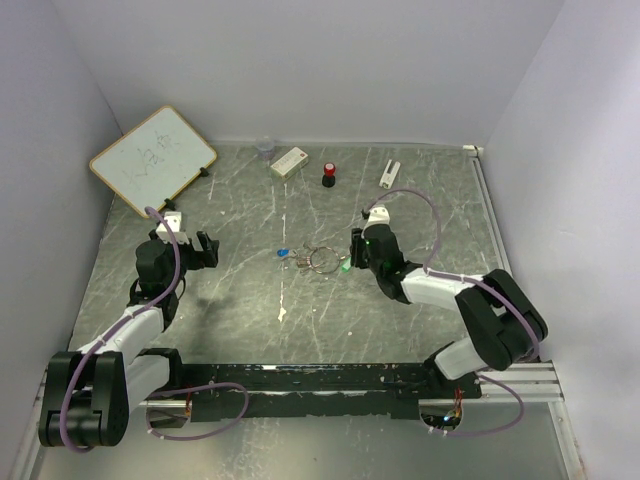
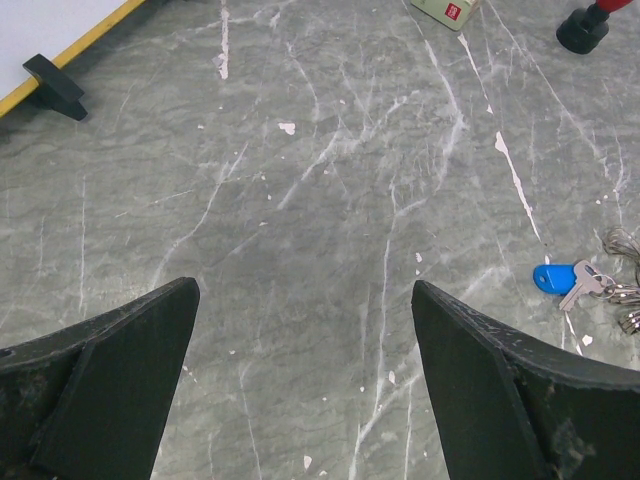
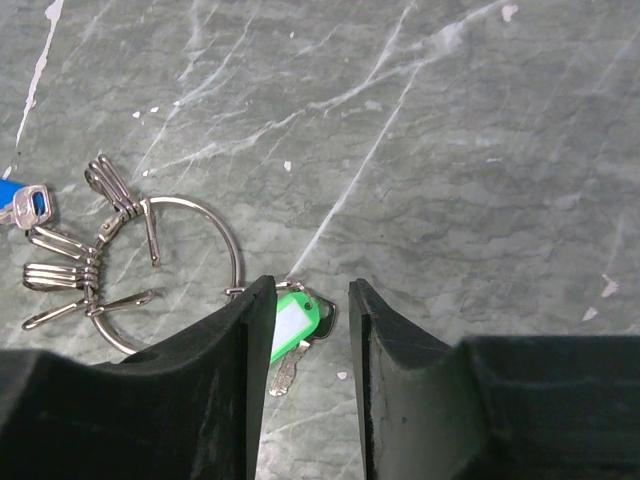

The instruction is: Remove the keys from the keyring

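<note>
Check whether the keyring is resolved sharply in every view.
Top external: keyring tiny, wire barely resolved, light even. Right wrist: keyring sharp, green key partly hidden. Left wrist: blue key sharp, keyring cut off at the right edge.

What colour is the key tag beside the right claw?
The key tag is bright green, seen best in the right wrist view.

Plain white walls (image 1: 300, 60) enclose a grey, white-veined marbled tabletop (image 1: 250, 290).

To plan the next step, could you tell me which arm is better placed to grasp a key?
Right: the right hand is open over the green-tagged key at the keyring; the left hand hovers well away.
</note>
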You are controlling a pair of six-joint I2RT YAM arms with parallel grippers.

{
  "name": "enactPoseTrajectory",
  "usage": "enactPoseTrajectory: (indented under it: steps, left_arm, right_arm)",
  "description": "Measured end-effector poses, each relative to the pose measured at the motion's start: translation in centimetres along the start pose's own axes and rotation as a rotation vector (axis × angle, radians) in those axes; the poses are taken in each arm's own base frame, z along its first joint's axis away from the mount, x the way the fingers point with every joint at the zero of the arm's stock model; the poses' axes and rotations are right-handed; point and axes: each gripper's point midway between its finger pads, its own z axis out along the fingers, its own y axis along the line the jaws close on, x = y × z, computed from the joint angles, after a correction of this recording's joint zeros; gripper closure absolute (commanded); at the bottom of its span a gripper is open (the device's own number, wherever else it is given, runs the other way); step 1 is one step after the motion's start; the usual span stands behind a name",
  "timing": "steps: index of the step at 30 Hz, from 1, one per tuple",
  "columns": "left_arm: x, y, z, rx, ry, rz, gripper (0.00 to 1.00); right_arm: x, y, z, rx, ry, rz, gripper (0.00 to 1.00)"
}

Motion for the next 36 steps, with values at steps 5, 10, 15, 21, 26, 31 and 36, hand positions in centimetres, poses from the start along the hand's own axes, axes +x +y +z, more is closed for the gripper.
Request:
enactPoseTrajectory:
  steps: [5, 10, 15, 21, 26, 31, 36]
  left_arm:
    - [0.0, 0.0, 0.0, 0.001, 0.000, 0.000, 0.01]
    - [0.0, 0.0, 0.0, 0.002, 0.000, 0.001, 0.01]
    - [0.0, 0.0, 0.0, 0.002, 0.000, 0.001, 0.01]
    - [0.0, 0.0, 0.0, 0.002, 0.000, 0.001, 0.01]
    - [0.0, 0.0, 0.0, 0.002, 0.000, 0.001, 0.01]
    - [0.0, 0.0, 0.0, 0.002, 0.000, 0.001, 0.01]
    - [0.0, 0.0, 0.0, 0.002, 0.000, 0.001, 0.01]
  right_arm:
    - [1.1, 0.2, 0.5, -0.013, 0.032, -0.001, 0.66]
    - [1.9, 0.3, 0.7, -0.018, 0.056, 0.001, 0.66]
    - [2.7, 0.3, 1.1, -0.017, 0.074, 0.001, 0.66]
    - [3.8, 0.1, 1.5, -0.010, 0.102, -0.006, 0.68]
    - [3.9, 0.2, 1.5, -0.017, 0.106, -0.005, 0.69]
    - [3.9, 0.4, 1.7, -0.021, 0.108, -0.005, 0.70]
    - [3.6, 0.5, 2.0, -0.024, 0.103, -0.005, 0.70]
